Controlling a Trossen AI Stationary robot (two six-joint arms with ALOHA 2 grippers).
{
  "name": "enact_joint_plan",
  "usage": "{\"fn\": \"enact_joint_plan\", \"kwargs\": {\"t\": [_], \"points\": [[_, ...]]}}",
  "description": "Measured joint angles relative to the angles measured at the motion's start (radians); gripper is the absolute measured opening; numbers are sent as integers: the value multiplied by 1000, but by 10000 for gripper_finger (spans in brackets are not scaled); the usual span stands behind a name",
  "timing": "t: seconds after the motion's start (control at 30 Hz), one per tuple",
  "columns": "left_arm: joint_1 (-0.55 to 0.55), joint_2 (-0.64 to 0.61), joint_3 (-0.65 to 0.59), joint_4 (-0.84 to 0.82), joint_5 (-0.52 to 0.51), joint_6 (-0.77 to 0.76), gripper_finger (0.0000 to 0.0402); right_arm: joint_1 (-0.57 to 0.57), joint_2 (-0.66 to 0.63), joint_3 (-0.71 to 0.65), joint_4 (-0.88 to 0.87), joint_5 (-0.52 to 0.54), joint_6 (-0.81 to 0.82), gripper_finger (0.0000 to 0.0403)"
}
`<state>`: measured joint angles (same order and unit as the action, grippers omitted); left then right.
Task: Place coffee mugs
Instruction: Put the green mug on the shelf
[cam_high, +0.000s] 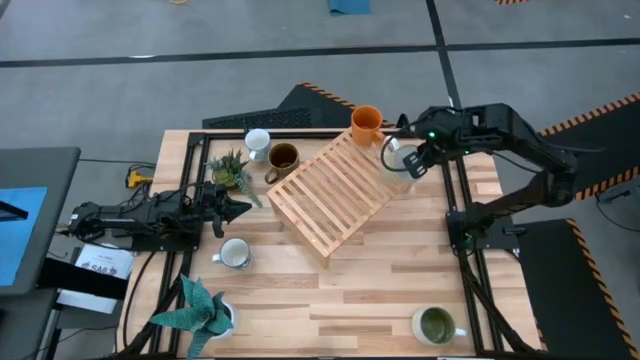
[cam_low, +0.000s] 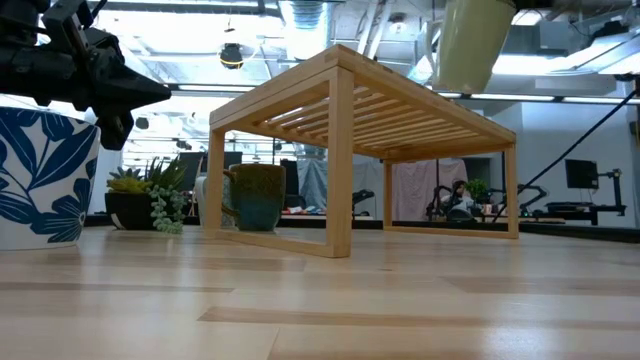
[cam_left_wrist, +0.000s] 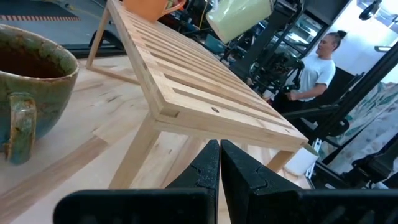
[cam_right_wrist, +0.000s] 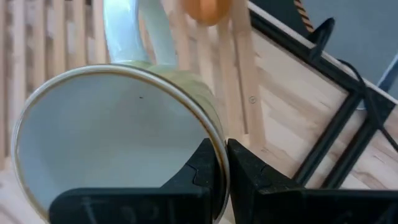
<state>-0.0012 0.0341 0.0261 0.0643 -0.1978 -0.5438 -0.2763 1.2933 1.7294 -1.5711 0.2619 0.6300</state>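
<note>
Aloft, pale green mug (cam_right_wrist: 118, 143), glossy, cream-white inside, handle outward, rim pinched by right gripper (cam_right_wrist: 222, 165) fingers above slatted rack's (cam_high: 335, 190) far-right corner, left gripper (cam_high: 236, 209) fingers closed, empty, near worktop's (cam_high: 400, 285) left edge

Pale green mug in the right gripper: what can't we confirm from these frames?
- High view: the right gripper covers part of the pale green mug; height above the rack unreadable.
- Low view: the mug is cut off by the top edge; the grip is out of frame.
- Right wrist view: the mug fills much of the frame's left half and hides what lies directly below.
- Left wrist view: only the mug's lower part shows.
</note>
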Motion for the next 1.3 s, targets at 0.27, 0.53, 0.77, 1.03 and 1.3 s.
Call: {"fn": "enact_joint_plan", "kwargs": {"t": [0.27, 0.53, 0.77, 1.03, 1.3], "points": [[0, 0, 0, 3, -9, 7, 0, -47, 79, -1, 0, -2, -29, 44], [0, 0, 0, 2, -12, 7, 0, -80, 114, 0, 0, -27, -24, 44], [0, 0, 1, 2, -12, 2, 0, -80, 122, 0, 1, -44, -10, 59], [0, 0, 1, 2, -11, 1, 0, -80, 121, 0, 0, -22, -10, 64], [0, 0, 1, 2, -11, 1, 0, -80, 121, 0, 0, 14, -10, 66]]}}
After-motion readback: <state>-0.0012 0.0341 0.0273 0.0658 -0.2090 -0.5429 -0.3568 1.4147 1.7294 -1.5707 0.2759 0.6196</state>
